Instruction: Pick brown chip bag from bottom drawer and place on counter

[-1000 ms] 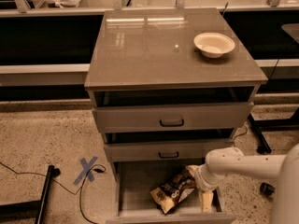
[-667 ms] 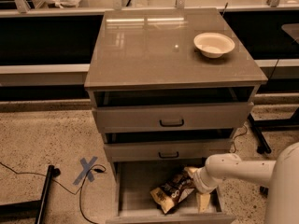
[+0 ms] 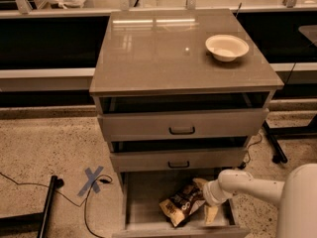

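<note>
while the bottom drawer [image 3: 143, 205] stands open, bag [image 3: 181, 204] lying on its floor, pincer [image 3: 207, 207] down inside at the bag's end, grip wide open, bowl [image 3: 227, 47] on tabletop [image 3: 158, 53]

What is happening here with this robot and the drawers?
The robot's arm reaches into the open bottom drawer, and its hand is at the right end of the brown chip bag, which lies on the drawer floor. A white bowl stands on the counter; the bag is not there yet.
</note>
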Controlling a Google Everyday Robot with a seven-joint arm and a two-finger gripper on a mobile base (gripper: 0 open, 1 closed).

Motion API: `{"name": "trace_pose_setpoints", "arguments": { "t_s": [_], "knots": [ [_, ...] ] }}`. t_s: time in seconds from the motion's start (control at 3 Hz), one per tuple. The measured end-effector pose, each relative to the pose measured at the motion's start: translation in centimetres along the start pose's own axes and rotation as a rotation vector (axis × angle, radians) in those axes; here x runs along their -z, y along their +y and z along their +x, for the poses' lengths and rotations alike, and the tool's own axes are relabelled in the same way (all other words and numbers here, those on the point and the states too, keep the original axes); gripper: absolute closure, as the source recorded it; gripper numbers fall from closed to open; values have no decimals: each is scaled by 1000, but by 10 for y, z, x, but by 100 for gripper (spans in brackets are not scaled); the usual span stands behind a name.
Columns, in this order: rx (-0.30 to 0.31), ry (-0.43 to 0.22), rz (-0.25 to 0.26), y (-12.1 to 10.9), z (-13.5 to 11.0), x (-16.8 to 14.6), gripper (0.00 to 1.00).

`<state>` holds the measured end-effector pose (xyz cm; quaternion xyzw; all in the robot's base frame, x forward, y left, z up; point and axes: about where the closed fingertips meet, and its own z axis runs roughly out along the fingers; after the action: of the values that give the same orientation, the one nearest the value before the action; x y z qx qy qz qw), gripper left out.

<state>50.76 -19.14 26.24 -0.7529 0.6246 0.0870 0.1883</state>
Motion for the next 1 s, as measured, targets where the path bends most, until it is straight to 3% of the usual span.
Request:
{"name": "trace_pose_setpoints", "arguments": {
  "t_s": [0.33,0.67,1.0],
  "knots": [
    [-74,-48,-23,-11,24,-49,2],
    [-130,-97,-85,-4,42,-94,25],
    [-145,-121,-54,-23,52,-105,48]
  ]
}}
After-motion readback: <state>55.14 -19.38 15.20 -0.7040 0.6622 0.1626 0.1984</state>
